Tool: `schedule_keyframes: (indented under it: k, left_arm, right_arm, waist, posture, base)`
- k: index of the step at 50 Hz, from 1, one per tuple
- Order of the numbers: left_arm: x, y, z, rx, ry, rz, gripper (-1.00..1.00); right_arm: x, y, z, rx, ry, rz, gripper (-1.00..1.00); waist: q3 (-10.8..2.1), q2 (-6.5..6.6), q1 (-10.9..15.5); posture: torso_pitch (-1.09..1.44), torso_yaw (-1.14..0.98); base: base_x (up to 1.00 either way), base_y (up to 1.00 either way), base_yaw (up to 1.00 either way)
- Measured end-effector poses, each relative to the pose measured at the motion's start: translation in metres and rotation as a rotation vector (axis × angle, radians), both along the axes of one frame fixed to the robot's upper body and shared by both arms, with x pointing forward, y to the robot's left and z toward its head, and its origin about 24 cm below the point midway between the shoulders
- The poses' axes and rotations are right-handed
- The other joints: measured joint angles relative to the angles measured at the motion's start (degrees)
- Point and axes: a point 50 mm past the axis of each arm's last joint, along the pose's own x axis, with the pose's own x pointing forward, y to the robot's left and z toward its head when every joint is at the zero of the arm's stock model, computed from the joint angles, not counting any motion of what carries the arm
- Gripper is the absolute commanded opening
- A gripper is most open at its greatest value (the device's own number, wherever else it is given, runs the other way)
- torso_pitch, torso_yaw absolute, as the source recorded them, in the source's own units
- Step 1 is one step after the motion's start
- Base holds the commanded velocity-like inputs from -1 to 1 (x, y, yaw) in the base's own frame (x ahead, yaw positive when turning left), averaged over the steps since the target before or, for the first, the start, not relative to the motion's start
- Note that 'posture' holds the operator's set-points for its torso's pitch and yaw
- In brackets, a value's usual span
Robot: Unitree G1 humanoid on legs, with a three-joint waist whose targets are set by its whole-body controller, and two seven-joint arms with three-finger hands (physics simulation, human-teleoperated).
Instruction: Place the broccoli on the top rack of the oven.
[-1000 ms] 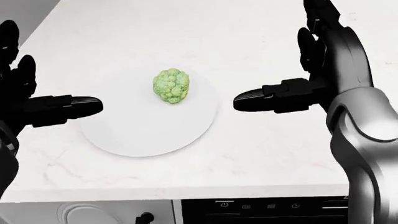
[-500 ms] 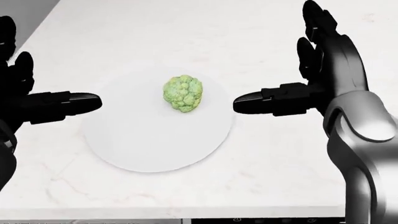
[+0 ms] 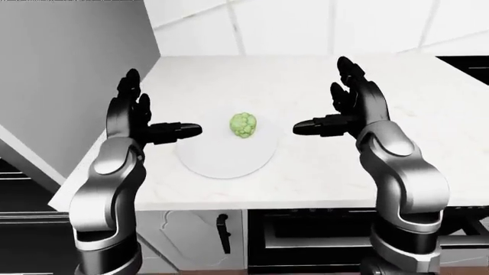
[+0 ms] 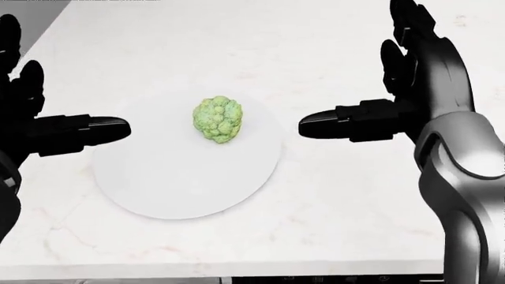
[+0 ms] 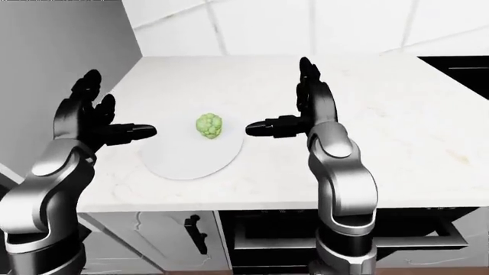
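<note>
A white marbled counter (image 3: 305, 166) fills most of each view, backed by a white tiled wall (image 3: 305, 26) with a grey wall (image 3: 69, 74) at the left; a black corner at the upper right of the eye views is cut off and cannot be identified. Under the counter edge, the oven (image 3: 321, 235) shows only as a dark front, its racks hidden behind the closed door. A round white plate (image 4: 185, 165) lies on the counter, and the broccoli (image 4: 217, 119) sits on its upper part. The left hand (image 3: 145, 123) and right hand (image 3: 344, 112) are raised on either side of the plate, fingers spread, thumbs pointing inward toward the broccoli, touching nothing.
</note>
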Motion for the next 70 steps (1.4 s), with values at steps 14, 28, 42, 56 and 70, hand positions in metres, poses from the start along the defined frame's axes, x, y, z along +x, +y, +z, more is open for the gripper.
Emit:
schedule_keyframes:
  k: [14,28,42,56,70]
  left_arm:
    - [0.000,0.000,0.000,0.001,0.000,0.001,1.00]
    - [-0.003,0.011,0.011,0.002,-0.015,0.020,1.00]
    - [-0.002,0.007,0.006,-0.002,-0.002,0.010,1.00]
    - [-0.002,0.004,0.007,-0.001,-0.008,0.004,1.00]
    - [0.000,0.005,0.008,-0.003,-0.009,0.004,1.00]
  right_arm:
    - [0.028,0.014,0.009,-0.024,0.014,0.033,1.00]
    - [0.054,0.051,0.024,-0.062,0.024,0.130,1.00]
    - [0.054,0.071,0.017,-0.085,0.028,0.193,1.00]
    - [0.050,0.085,-0.001,-0.152,0.049,0.227,0.87]
    - [0.060,0.097,-0.013,-0.173,0.063,0.249,0.73]
  waist:
    - [-0.01,0.28,-0.3]
    - [0.00,0.54,-0.1]
    - [0.04,0.83,0.0]
    - [-0.08,1.08,-0.2]
    - [-0.14,1.34,-0.4]
  posture:
    - [0.00,0.00]
    - [0.00,0.00]
    - [0.00,0.00]
    - [0.00,0.00]
    - [0.00,0.00]
  base:
    - [0.00,0.00,0.00]
    - [0.00,0.00,0.00]
    - [0.00,0.00,0.00]
    - [0.00,0.00,0.00]
    - [0.00,0.00,0.00]
